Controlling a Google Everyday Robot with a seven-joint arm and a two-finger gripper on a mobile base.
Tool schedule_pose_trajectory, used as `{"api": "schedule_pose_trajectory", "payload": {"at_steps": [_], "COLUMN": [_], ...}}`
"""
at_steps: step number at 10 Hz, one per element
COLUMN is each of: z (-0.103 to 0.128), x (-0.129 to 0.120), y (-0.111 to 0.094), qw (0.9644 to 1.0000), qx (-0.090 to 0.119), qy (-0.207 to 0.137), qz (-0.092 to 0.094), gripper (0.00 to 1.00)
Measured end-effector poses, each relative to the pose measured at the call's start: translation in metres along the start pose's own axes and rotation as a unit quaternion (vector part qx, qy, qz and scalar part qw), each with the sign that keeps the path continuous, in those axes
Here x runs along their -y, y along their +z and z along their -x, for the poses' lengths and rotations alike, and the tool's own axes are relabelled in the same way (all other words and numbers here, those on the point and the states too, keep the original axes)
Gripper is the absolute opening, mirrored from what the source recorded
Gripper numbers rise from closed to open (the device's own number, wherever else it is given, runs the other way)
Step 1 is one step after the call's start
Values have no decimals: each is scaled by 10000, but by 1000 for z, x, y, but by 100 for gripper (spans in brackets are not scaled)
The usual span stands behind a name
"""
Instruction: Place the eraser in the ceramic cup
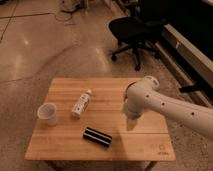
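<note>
The eraser (97,137), a black oblong block with pale stripes, lies flat near the front middle of the wooden table (65,145). The ceramic cup (47,113), whitish-grey and round, stands upright near the table's left edge. My gripper (131,121) hangs at the end of the white arm (160,102), over the right part of the table. It is to the right of the eraser and a little behind it, and far from the cup. It holds nothing that I can see.
A white bottle (82,103) lies on its side between the cup and the arm, behind the eraser. A black office chair (132,30) stands on the floor behind the table. A dark counter runs along the right.
</note>
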State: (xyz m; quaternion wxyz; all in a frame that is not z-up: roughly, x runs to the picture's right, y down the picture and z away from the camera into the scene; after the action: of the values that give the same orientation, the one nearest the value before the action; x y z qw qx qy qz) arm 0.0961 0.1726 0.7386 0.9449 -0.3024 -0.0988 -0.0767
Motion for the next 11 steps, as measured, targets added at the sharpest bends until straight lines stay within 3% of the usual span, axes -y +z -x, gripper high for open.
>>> {"api": "schedule_pose_trajectory", "payload": {"at_steps": [6,11], "z": [54,91], "x": [-38,-39], "y": [60,60], "qw": [9983,9977], "qx": [81,394], "qy": [-118,-35], "qz": [567,555], "gripper": [65,65]}}
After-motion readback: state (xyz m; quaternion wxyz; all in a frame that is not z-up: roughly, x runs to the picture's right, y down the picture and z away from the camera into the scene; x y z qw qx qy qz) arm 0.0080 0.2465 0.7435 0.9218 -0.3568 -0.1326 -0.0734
